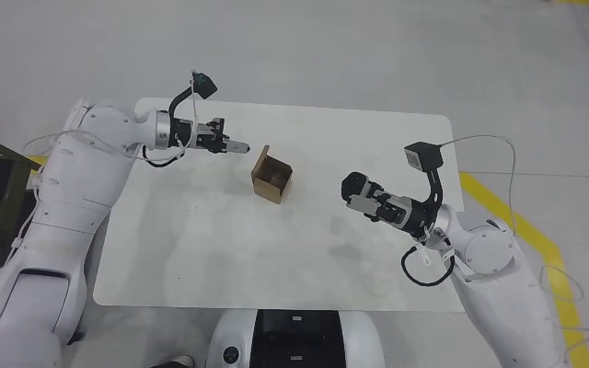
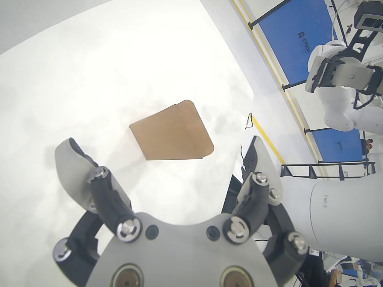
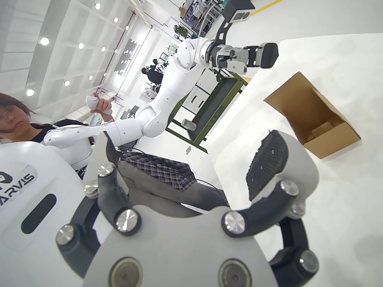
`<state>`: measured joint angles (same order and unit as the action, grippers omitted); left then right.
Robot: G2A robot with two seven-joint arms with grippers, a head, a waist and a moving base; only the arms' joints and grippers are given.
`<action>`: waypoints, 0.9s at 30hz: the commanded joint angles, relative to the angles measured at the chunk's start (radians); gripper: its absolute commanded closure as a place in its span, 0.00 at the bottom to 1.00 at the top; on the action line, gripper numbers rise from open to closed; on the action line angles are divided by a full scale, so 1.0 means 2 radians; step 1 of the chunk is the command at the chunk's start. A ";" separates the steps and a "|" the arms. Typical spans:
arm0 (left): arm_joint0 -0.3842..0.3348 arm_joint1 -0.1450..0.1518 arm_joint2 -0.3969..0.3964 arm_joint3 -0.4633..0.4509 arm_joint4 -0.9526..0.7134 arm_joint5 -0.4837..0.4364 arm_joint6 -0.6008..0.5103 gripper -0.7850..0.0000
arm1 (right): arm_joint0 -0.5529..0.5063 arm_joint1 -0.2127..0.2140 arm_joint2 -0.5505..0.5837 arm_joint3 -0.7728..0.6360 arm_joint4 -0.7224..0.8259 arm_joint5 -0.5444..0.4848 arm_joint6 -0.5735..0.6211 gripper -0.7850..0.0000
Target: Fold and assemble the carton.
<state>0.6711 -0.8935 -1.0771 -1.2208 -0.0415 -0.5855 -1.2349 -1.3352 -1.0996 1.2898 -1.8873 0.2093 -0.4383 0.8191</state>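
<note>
My left tool hangs released above the far left part of the white surface, fingers spread wide and grasping nothing, pointed toward the carton. My right tool is likewise released and holds nothing, off to the carton's other side. The brown carton stands near the middle of the surface between the two, its top open with one flap raised, touching neither tool.

Carton: matt brown cardboard, unprinted paper surface. Desk: white, smooth, faint sheen. Right hand: smooth white plastic shells, black rough-textured pads, bright metal screws. Left hand: same plastic.
</note>
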 commanded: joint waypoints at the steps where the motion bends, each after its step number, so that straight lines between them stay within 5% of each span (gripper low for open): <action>1: 0.000 0.000 0.000 0.000 0.000 0.000 0.000 0.00 | 0.000 0.000 0.000 0.000 0.000 0.000 0.000 0.00; 9: 0.009 0.001 0.000 0.008 0.030 0.022 0.030 0.00 | 0.000 0.000 0.000 0.000 0.000 0.000 0.000 0.00; 13: 0.023 0.004 -0.022 0.033 0.064 -0.033 0.126 0.00 | 0.000 0.000 0.000 0.000 0.000 0.000 0.000 0.00; 19: 0.025 0.006 -0.032 0.073 0.266 -0.156 0.282 0.00 | 0.000 0.000 0.000 0.000 0.000 0.000 0.000 0.00; 27: 0.011 -0.026 0.037 0.097 0.470 -0.126 0.512 0.00 | 0.000 0.000 0.000 0.000 0.000 0.000 0.000 0.00</action>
<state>0.7035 -0.9335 -1.0345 -1.0432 0.8407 -0.8626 -0.2887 -1.3352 -1.0996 1.2898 -1.8873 0.2093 -0.4383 0.8191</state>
